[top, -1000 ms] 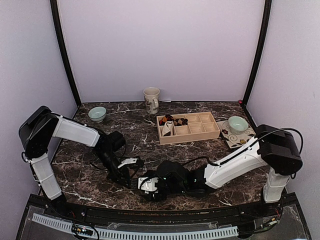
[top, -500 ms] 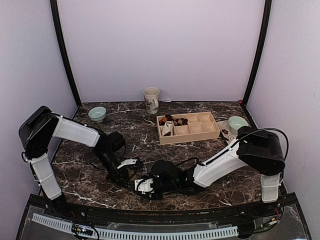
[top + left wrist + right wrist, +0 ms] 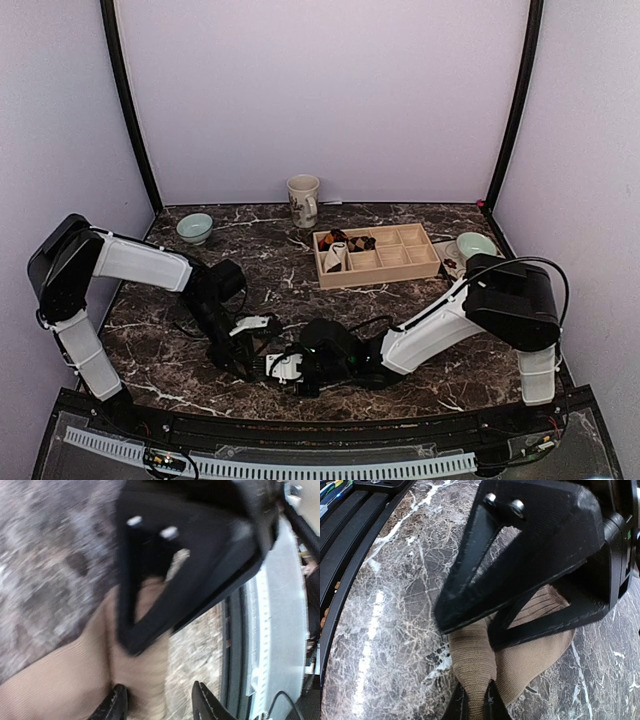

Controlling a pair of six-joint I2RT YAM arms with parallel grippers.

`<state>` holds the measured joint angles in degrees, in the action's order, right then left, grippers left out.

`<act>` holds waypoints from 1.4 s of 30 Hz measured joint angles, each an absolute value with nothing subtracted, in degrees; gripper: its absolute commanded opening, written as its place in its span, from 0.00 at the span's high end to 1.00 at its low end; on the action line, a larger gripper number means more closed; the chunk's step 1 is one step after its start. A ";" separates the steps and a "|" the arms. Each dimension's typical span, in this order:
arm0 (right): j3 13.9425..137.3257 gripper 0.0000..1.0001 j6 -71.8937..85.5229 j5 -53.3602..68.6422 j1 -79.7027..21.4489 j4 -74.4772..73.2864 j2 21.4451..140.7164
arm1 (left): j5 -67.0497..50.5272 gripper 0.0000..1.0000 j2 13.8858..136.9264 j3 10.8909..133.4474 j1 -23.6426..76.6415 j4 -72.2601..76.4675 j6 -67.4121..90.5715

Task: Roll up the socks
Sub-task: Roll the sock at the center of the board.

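- At lower centre of the overhead view, the left claw (image 3: 243, 347) and right claw (image 3: 268, 363) crowd together and hide the tan sock (image 3: 470, 670) from above. The left wrist view is blurred.
- Against a second ago, the right arm reaches further left, and its claw is now close against the left one.
- At the bottom edge of the right wrist view, the right claw (image 3: 475, 705) is pinched tight on a raised ridge of the sock.
- At the bottom of the left wrist view, the left claw (image 3: 160, 707) stands apart, one finger either side of a rolled fold.
- Plain and ribbed, the sock lies partly bunched on the marbled bench (image 3: 395, 605), near its front edge.
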<state>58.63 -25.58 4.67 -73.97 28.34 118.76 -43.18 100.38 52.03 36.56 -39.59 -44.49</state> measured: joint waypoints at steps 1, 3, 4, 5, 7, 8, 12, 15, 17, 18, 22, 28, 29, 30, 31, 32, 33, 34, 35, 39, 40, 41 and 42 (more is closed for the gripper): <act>58.63 1.00 -25.39 4.43 -73.97 28.53 118.83 | -41.98 0.52 99.88 51.99 36.07 -39.55 -44.27; 58.63 1.00 -24.93 3.81 -73.97 28.80 118.93 | -38.72 0.53 99.00 51.77 34.46 -39.68 -43.75; 58.63 1.00 -24.73 3.60 -74.00 28.91 118.98 | -36.93 0.54 98.59 51.55 33.47 -39.97 -43.40; 58.63 1.00 -24.49 3.25 -74.00 28.99 119.02 | -36.18 0.54 98.04 51.55 32.18 -40.12 -43.27; 58.63 1.00 -24.05 2.50 -74.02 29.15 119.07 | -33.98 0.56 97.19 51.55 30.11 -40.21 -42.96; 58.63 1.00 -23.83 2.26 -74.11 29.15 119.07 | -32.95 0.57 97.01 51.55 29.32 -40.16 -42.83; 58.61 1.00 -23.20 0.95 -74.43 29.17 119.07 | -30.15 0.60 97.43 52.99 26.98 -40.29 -41.65; 58.61 1.00 -22.96 -0.36 -74.74 29.15 119.07 | -29.34 0.61 99.24 55.33 26.92 -40.47 -40.82; 58.61 1.00 -22.70 -1.48 -74.98 29.10 119.07 | -29.19 0.61 100.36 56.75 26.89 -40.45 -40.21; 58.61 1.00 -22.57 -1.96 -75.11 29.08 119.07 | -29.15 0.62 100.77 57.25 26.89 -40.47 -40.03; 58.48 1.00 -21.96 -4.27 -75.75 29.02 119.07 | -29.17 0.63 102.30 58.89 26.89 -41.28 -39.77; 58.06 1.00 -21.98 -8.38 -77.32 29.12 118.98 | -29.15 0.64 102.80 59.37 26.92 -41.67 -39.59; 58.06 1.00 -22.13 -9.10 -77.65 29.10 118.98 | -29.17 0.64 103.11 59.70 26.96 -41.98 -39.53; 58.08 1.00 -22.48 -9.91 -78.02 28.97 118.98 | -29.21 0.64 103.53 60.16 27.29 -42.30 -39.33; 58.13 1.00 -22.92 -10.66 -78.39 28.77 118.98 | -29.32 0.65 103.98 60.73 27.57 -42.52 -39.18; 58.22 1.00 -23.46 -11.25 -78.72 28.56 118.98 | -29.36 0.65 104.33 61.12 27.90 -42.52 -39.11; 58.37 1.00 -23.79 -11.60 -78.91 28.29 118.98 | -29.30 0.65 104.55 61.43 28.21 -42.50 -38.96; 58.61 1.00 -24.25 -11.81 -79.11 27.86 118.98 | -29.28 0.65 104.77 61.73 28.64 -42.41 -38.92; 59.09 1.00 -24.91 -11.90 -79.24 27.14 119.02 | -29.28 0.65 104.97 61.98 29.12 -42.26 -38.85; 61.84 1.00 -27.27 -11.70 -79.57 24.88 120.16 | -29.32 0.66 105.30 62.35 30.28 -41.60 -38.76; 62.50 1.00 -27.90 -11.64 -79.61 24.60 120.55 | -29.30 0.66 105.30 62.35 30.41 -41.47 -38.76; 63.02 1.00 -28.29 -11.57 -79.64 24.38 120.86 | -29.32 0.66 105.30 62.33 30.48 -41.41 -38.76; 63.75 1.00 -28.86 -11.38 -79.66 24.10 121.30 | -29.32 0.66 105.30 62.33 30.50 -41.39 -38.76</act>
